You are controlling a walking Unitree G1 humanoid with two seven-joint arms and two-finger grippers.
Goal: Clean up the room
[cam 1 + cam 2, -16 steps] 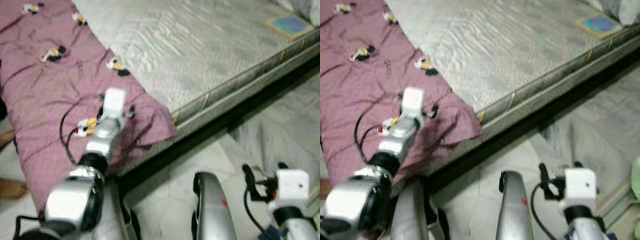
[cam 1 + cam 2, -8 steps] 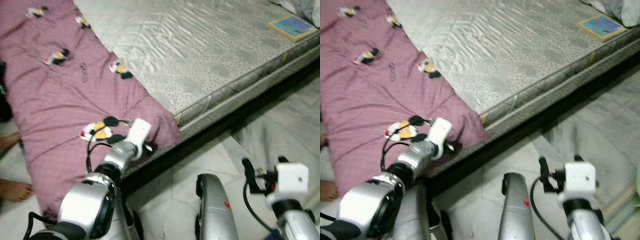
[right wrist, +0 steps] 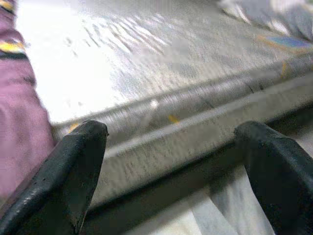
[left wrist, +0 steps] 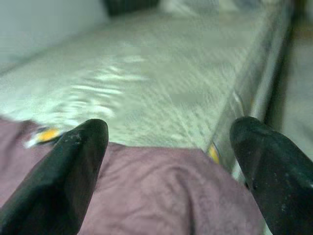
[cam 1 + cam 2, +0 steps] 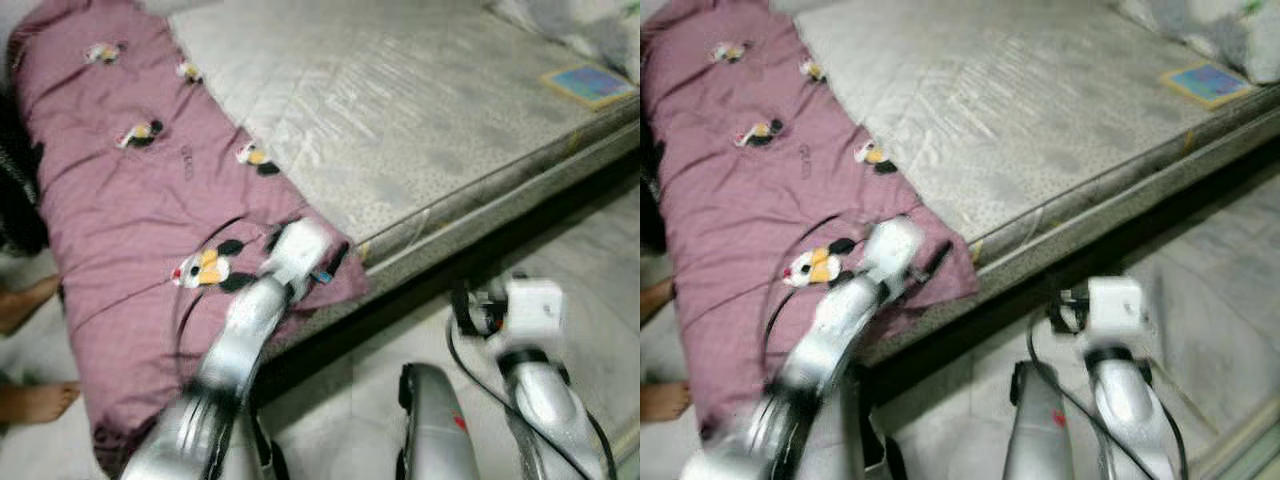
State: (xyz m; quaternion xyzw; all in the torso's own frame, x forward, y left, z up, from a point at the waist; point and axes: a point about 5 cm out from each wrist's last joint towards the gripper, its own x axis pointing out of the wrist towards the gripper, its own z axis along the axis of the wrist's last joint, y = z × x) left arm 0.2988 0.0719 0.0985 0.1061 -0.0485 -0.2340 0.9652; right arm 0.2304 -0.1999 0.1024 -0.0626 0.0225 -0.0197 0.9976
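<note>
Blanket (image 5: pixel 130 230) drapes the mattress (image 5: pixel 420 120) corner | left gripper (image 4: pixel 171 161) spread wide over its purple edge | right gripper (image 3: pixel 171 171) parted too, facing the bed's side

Head stereo pair: high, looking forward and down over both arms; shares mattress (image 5: pixel 400 110), purple blanket (image 5: pixel 130 210) at left, pale floor (image 5: pixel 1200 300) near right.
Left wrist view: very close, low over blanket corner, facing along mattress edge toward far end.
Right wrist view: above mattress height, facing mattress side; blanket at one edge.
Both wrist views overlap on mattress top, also seen from head. All views motion-blurred.
</note>
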